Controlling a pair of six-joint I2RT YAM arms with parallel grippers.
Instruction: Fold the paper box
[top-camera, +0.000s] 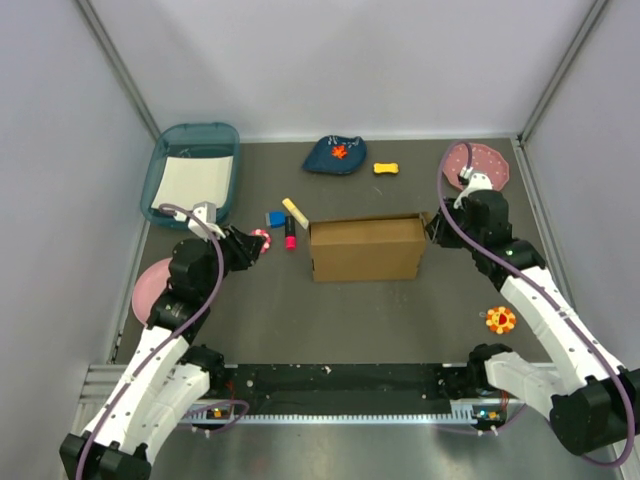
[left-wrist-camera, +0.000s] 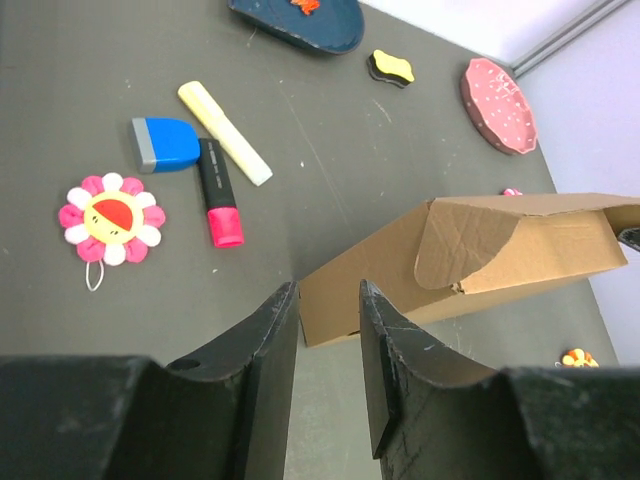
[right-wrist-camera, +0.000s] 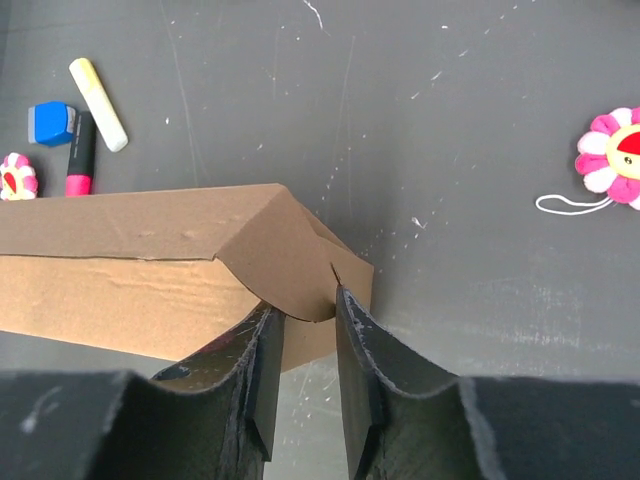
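The paper box (top-camera: 365, 250) is a brown cardboard mailer lying lengthwise in the middle of the table. My left gripper (top-camera: 255, 245) hovers just left of it, open, with nothing between its fingers. In the left wrist view the box's near corner (left-wrist-camera: 340, 305) shows beyond the left gripper (left-wrist-camera: 328, 295). My right gripper (top-camera: 432, 228) is at the box's right end. In the right wrist view a rounded end flap (right-wrist-camera: 285, 265) of the box (right-wrist-camera: 130, 270) hangs at the tips of the right gripper (right-wrist-camera: 305, 305). Its jaws stand narrowly apart, with a gap showing between them.
A teal tray (top-camera: 160, 175) stands back left and a dark blue pouch (top-camera: 335, 155) and yellow toy (top-camera: 387, 168) at the back. Pink plates (top-camera: 490, 160) (top-camera: 150, 285) lie back right and left. A flower toy (top-camera: 260, 236), blue eraser (top-camera: 275, 218), yellow highlighter (top-camera: 296, 211) and pink marker (top-camera: 290, 235) lie left of the box. An orange toy (top-camera: 500, 320) lies right.
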